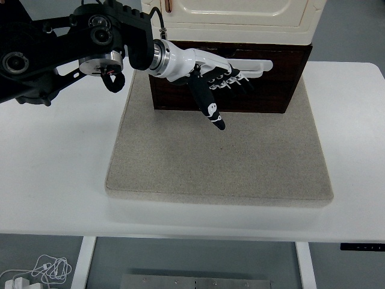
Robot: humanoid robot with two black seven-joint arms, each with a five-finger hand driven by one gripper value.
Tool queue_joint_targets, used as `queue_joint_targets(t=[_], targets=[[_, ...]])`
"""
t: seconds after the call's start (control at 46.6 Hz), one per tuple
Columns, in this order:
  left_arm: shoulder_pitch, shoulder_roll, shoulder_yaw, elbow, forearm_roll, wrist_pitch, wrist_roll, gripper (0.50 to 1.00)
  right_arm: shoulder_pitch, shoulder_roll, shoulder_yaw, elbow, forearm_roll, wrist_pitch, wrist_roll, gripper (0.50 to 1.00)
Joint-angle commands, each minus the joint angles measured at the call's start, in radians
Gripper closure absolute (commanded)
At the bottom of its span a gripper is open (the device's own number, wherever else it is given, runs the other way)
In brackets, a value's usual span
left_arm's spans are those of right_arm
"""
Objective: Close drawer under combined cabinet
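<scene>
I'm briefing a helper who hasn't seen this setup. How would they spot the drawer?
On the white table lies a grey mat; a cream cabinet stands at its far edge. The drawer is the dark brown front beneath it, where the left hand is moving.

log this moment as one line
left hand: open, moving at drawer front | drawer: looks flush | right hand: out of view

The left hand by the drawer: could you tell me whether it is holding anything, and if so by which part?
Nothing is held: the left hand is moving, open, in front of the dark drawer front.
</scene>
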State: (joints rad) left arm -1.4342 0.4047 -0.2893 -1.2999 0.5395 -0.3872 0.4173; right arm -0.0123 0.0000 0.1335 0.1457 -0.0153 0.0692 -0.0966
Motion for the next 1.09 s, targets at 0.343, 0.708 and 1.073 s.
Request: queue_joint_targets(t=[0.343,0.708,1.073], targets=[[0.081,0.002,-0.45,0.01,0.0,0.019,-0.391,0.5,0.0,0.0,0.0,0.0,0.0,0.0,0.0,0.572],[0.13,0.0,-0.769,0.155,-0.122,0.169,-0.48,0.5,0.0,0.0,0.0,0.0,0.0,0.0,0.0,0.572],[0.13,0.002,-0.838,0.5,-0.257,0.271,-0.479,0.5,0.0,0.0,0.0,0.0,0.0,0.0,0.0,0.572]])
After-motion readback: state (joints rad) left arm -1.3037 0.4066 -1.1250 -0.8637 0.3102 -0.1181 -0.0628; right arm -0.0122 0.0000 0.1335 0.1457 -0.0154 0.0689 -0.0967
